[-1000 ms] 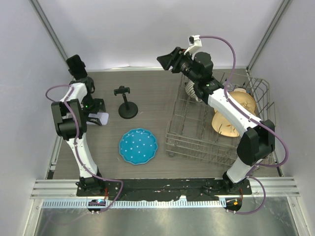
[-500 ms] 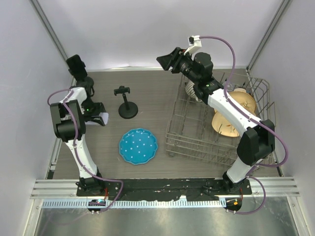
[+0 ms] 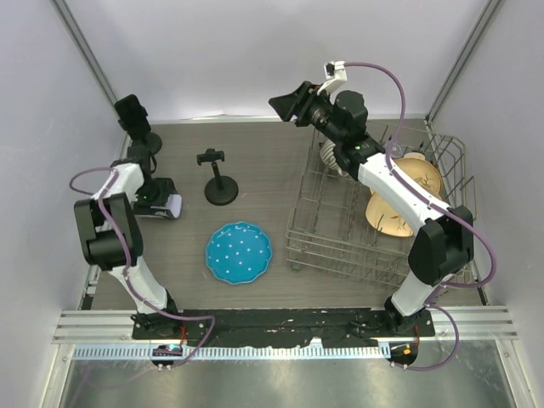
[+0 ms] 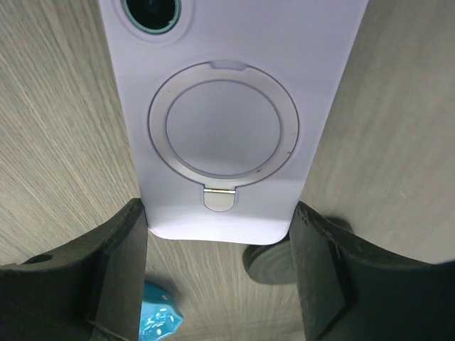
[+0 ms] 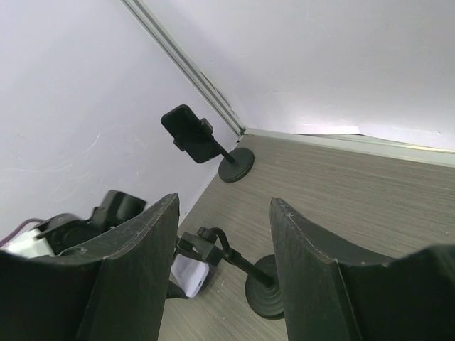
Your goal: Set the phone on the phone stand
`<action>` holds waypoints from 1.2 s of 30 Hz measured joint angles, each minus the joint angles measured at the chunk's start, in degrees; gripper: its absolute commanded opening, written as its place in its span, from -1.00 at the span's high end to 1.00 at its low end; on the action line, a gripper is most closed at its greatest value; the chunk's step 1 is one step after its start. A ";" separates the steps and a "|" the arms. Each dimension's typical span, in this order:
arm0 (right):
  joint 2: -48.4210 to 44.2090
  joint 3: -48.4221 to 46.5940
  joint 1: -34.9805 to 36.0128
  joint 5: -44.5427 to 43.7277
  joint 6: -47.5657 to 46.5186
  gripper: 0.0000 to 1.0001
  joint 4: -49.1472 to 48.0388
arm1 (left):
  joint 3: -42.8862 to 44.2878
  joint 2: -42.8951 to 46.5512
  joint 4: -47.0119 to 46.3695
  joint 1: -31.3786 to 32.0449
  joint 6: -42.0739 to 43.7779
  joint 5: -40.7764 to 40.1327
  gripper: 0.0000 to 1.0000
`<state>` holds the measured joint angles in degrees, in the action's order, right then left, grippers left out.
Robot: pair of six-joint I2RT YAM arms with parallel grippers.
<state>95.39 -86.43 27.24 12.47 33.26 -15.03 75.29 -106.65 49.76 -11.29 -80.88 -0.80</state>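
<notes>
Gripping the phone [image 4: 220, 128] by its two long edges, my left end effector [image 4: 219, 209] is clenched on it, with a pad [image 4: 131, 241] against each side of the lower end as far as the wrist view shows. I hold it there on purpose: most of the body, with its ring and lens, juts out beyond my fingers and is free to go into a clamp.

The phone is at the left of the desk [image 3: 263, 161], just left of the stand [image 3: 219, 180]. I cannot tell whether it rests on the wood or hangs just above it. The stand's clamp sits up on a stalk, so I judge that the next step calls for a lift and a short carry to the right.

My right end effector [image 5: 224, 201] is partly open and holds nothing. I keep it high over the far left corner of the rack [image 3: 340, 246], out of the left arm's path, and its camera looks down on the stand and the phone. The plate [image 3: 239, 252] lies on the near side of the stand, clear of that path. Another stand [image 3: 133, 119] is in the far left corner.
</notes>
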 measured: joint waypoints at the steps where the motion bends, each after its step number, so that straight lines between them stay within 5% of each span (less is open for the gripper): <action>1: 0.15 -0.02 0.00 0.17 0.09 -0.18 -0.09 | -1.62 2.60 -1.40 -0.11 0.44 -0.02 1.00; 8: 2.73 -0.24 0.02 1.64 0.66 -0.19 -0.20 | -13.64 22.58 -13.49 -0.66 3.32 1.40 0.99; 14: 5.79 -2.27 0.52 5.33 0.74 -0.21 0.09 | -22.03 32.09 -32.06 -1.01 9.62 10.32 0.99; 21: 8.48 -5.66 3.10 11.28 0.72 -0.31 -0.20 | -22.16 40.13 -46.86 2.54 22.40 18.62 0.99; 29: 8.85 -7.15 9.73 12.68 0.66 -0.59 -1.75 | -18.75 44.59 -49.03 18.97 39.67 20.63 0.99; 36: 8.85 -7.56 15.08 6.32 -0.72 -0.48 -0.15 | -18.75 44.46 -46.23 24.17 46.07 18.69 0.99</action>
<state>104.25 -94.00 42.33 18.79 32.53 -15.18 56.53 -62.19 3.53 12.88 -34.81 17.89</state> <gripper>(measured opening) 0.796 0.716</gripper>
